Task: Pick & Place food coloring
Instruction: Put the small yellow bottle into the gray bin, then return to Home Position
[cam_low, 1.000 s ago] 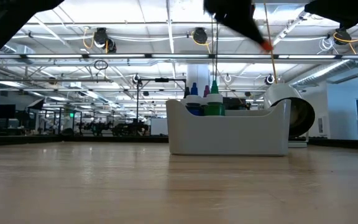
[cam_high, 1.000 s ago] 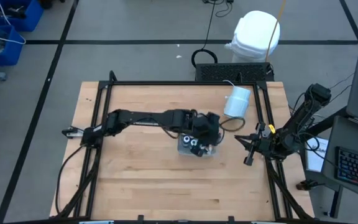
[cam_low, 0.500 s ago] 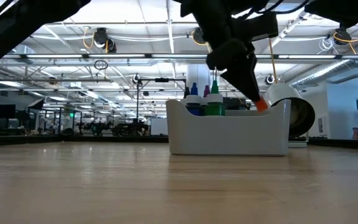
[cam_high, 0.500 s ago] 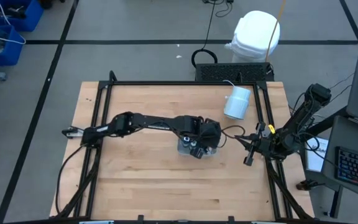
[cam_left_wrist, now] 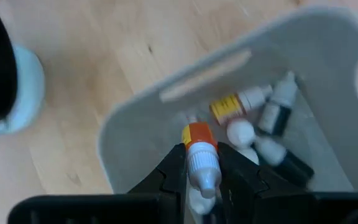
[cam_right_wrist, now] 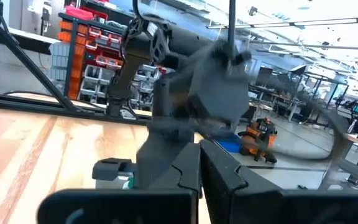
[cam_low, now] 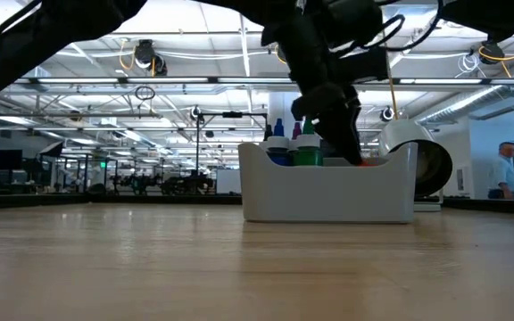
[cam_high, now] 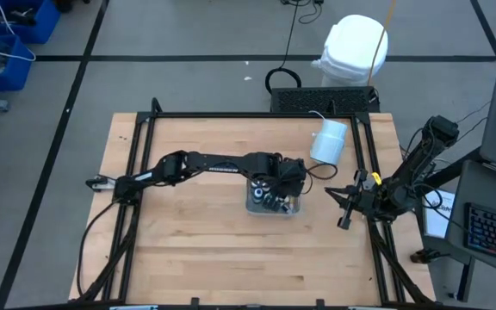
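A clear plastic tray (cam_high: 252,207) stands at the middle of the table; its wall (cam_low: 328,196) shows white in the low view. Several small food coloring bottles (cam_left_wrist: 272,118) lie inside, and blue and green tops (cam_low: 308,147) rise above its rim. My left gripper (cam_high: 288,183) slants down into the tray, shut on a small orange-and-white bottle (cam_left_wrist: 199,146). At the table's right edge my right gripper (cam_high: 344,222) waits, shut (cam_right_wrist: 199,163) and holding nothing. My left gripper pinches the little bottle's white end (cam_left_wrist: 205,174) between its two fingers. The bottle lies along the fingers, and its orange end (cam_left_wrist: 197,134) juts out past the fingertips. The fingers slant steeply down from the table's left. The orange end (cam_low: 364,161) hangs just inside the tray's rim.
A big white cylinder (cam_high: 328,140) lies on its side at the back right, close behind the tray (cam_low: 422,165). A black frame (cam_high: 231,117) runs round the table. In the low view a person (cam_low: 505,169) stands far off in the room.
My left gripper has come down toward the tray and a little toward the table's left edge, tipping steeper, still shut on the orange-and-white bottle. The bottle's orange end has sunk from well above the tray to just inside its rim.
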